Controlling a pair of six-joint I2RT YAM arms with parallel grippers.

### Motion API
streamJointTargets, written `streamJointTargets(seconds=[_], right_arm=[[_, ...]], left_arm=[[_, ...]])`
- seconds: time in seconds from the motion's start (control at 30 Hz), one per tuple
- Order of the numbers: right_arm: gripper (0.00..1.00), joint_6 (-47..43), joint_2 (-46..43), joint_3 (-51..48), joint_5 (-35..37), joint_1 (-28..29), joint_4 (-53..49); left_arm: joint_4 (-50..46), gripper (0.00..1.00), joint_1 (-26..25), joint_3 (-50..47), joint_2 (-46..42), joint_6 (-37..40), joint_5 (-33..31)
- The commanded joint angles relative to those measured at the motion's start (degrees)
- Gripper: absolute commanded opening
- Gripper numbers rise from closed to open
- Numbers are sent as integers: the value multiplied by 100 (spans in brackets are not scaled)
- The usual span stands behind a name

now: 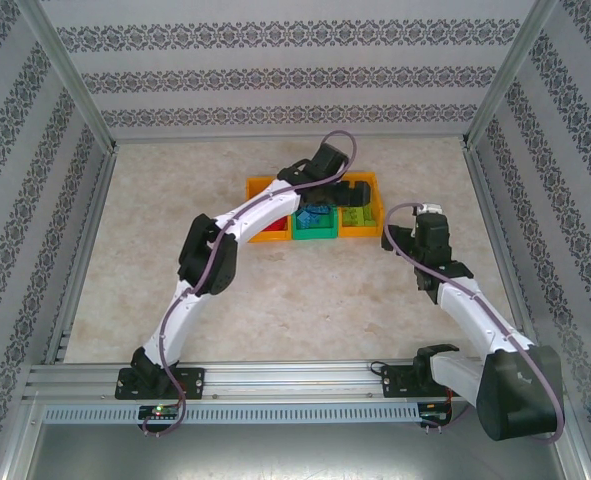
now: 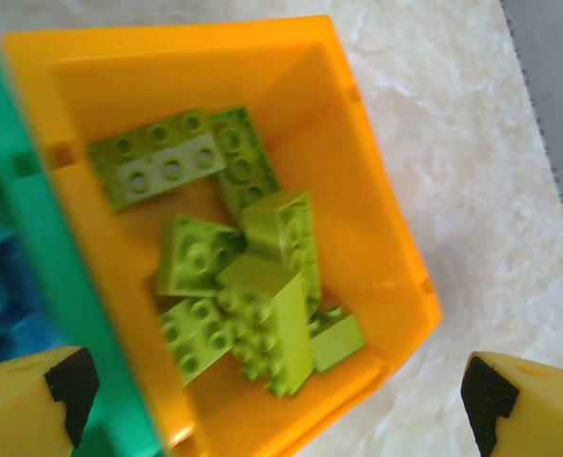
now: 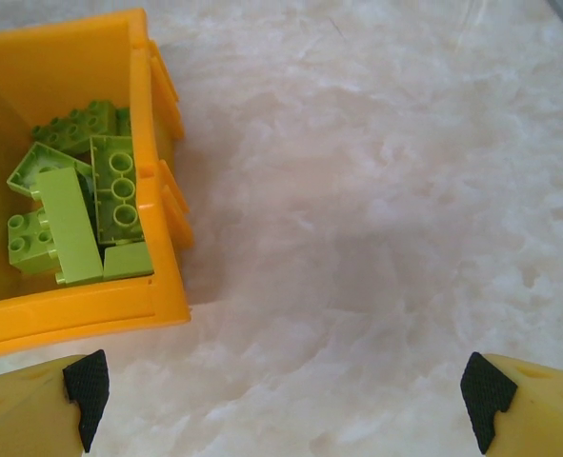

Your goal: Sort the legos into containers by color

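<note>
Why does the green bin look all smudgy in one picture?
Left wrist view: the green bin's rim is smeared and out of focus, and the lime bricks are a bit soft. Right wrist view: crisper, with a soft shadow on the table beside the orange bin.

bright, even light; soft shadows; left wrist view blurred.

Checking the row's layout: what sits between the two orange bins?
The green bin, holding blue bricks, stands between the left orange bin and right orange bin, seen in the top external view.
</note>
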Motion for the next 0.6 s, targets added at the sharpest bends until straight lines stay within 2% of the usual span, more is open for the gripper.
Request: streamJointTargets(seconds=[0.0,0.1,0.2,0.33,0.43,0.5,0.57], right_arm=[[98,-712,-223,-461,324,-58,1421],[98,-1018,-36,-845,551,-136,2498],[98,-1017,578,-963,489,-298,3408],[98,-858,1754,-856,170,-444,4420],[98,-867,2784,-982,15,-441,5867],[98,-965,2465,-859,-227,-431,5057],[98,-1056,2684,-868,-506,-435,5449]], left_arm=[[582,99,31,-1166,-1312,554,-865],[1364,99,31,-2803,-2437,1298,-1958],[2244,99,44,-4328,-3377,2233,-2968],[2582,99,172,-5590,-4222,3026,-3977],[2782,99,475,-6373,-4826,3154,-4036],[3079,99,769,-6934,-5263,3168,-3816],[3482,99,1111,-7515,-5645,3237,-3693]])
